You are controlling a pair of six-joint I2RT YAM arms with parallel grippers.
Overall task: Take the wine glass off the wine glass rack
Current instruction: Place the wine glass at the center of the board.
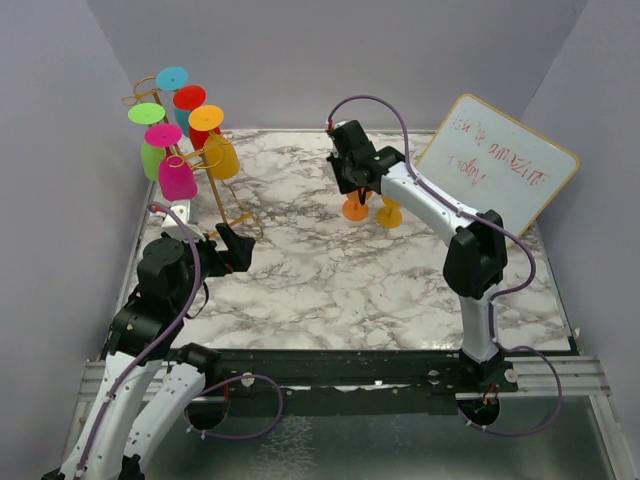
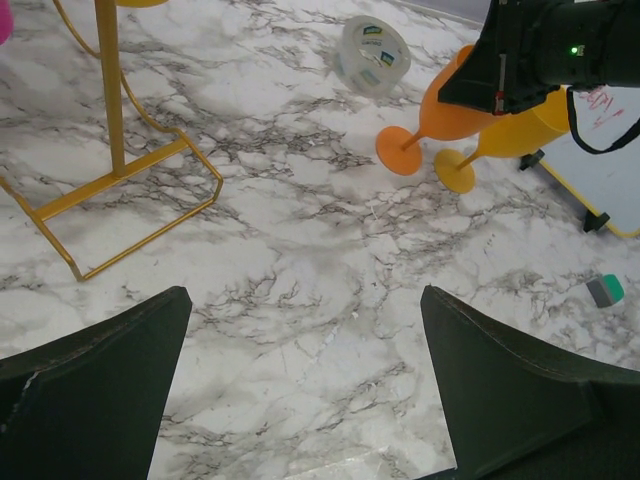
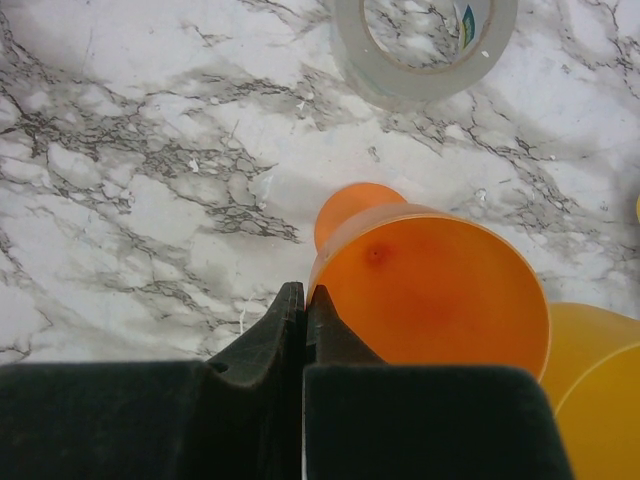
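Right hand (image 3: pixel 305 300) was clamped on orange wine glass (image 3: pixel 440 290) rim, foot on bench (image 3: pixel 120 200): probably setting it down. Left hand (image 2: pixel 305 300) stood apart, empty, facing wine glass rack (image 2: pixel 110 90).

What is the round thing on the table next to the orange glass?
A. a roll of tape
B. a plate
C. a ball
A: a clear roll of tape with a hole in its middle lies on the table just past the orange glass.

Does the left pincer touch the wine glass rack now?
Apart. The left wrist view shows bare marble table between the open left pincer and the wine glass rack.
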